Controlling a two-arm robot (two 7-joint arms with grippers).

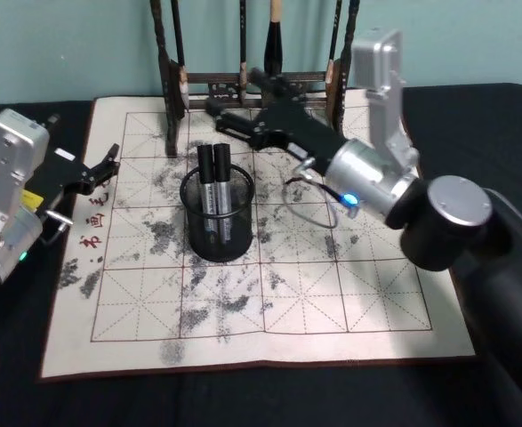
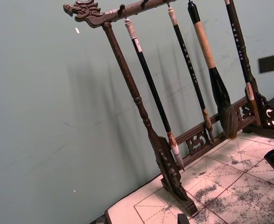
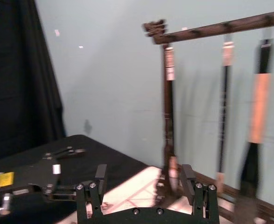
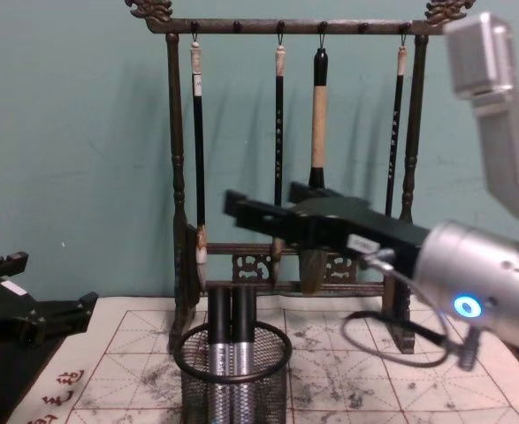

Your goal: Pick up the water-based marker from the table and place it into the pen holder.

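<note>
Head view, listed near to far. Table point(image 1: 243, 400): dark flat top. Calligraphy mat point(image 1: 367, 302): cream felt, red grid, grey ink blots. Pen holder point(image 1: 218, 233): round black wire-mesh cup with a solid rim, upright at mid-mat. Two water-based markers point(image 1: 214, 191): black caps, silver barrels, standing side by side inside the cup, caps above the rim; by this evidence the placing looks done.

Left gripper point(image 1: 109, 165): black, at the mat's left edge, well apart from the cup; whether its fingers are parted I cannot tell.

Right gripper point(image 1: 229, 116): black, raised behind the cup and near the rack; the right wrist view shows both fingers spread wide with nothing between them.

Brush rack point(image 1: 252, 84): dark carved wood, dragon-head crossbar, several slender brushes hanging, at the mat's far edge.

Risk, judged: the right gripper sits close to the hanging brushes, so a sideways or forward retreat could swing them or tip the rack. A low pull-back could clip the marker caps and topple the light mesh cup.
</note>
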